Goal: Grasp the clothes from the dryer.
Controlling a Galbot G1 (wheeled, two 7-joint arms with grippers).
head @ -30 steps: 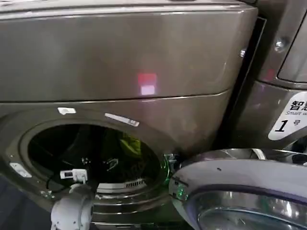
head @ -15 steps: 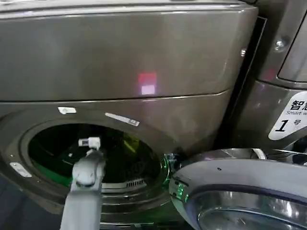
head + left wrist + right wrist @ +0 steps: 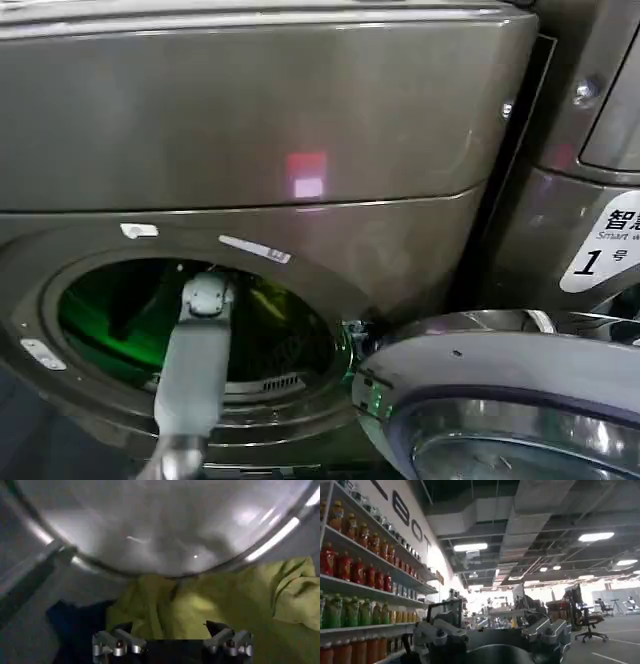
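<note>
One arm doing the work: the left one reaches through the round porthole of the dryer [image 3: 250, 130], deep into the drum. From its wrist cam the left end effector [image 3: 172, 641] has its fingers spread wide with nothing between them, hovering just over the clothes [image 3: 215, 610], a rumpled yellow-green heap lying on the drum floor against the curved steel wall. Right end effector [image 3: 495, 640] is parked away from the machine, also spread wide and empty, pointed at shelves of bottles [image 3: 350, 565].

Shelves [image 3: 365, 587] of bottled drinks [image 3: 350, 570]
</note>
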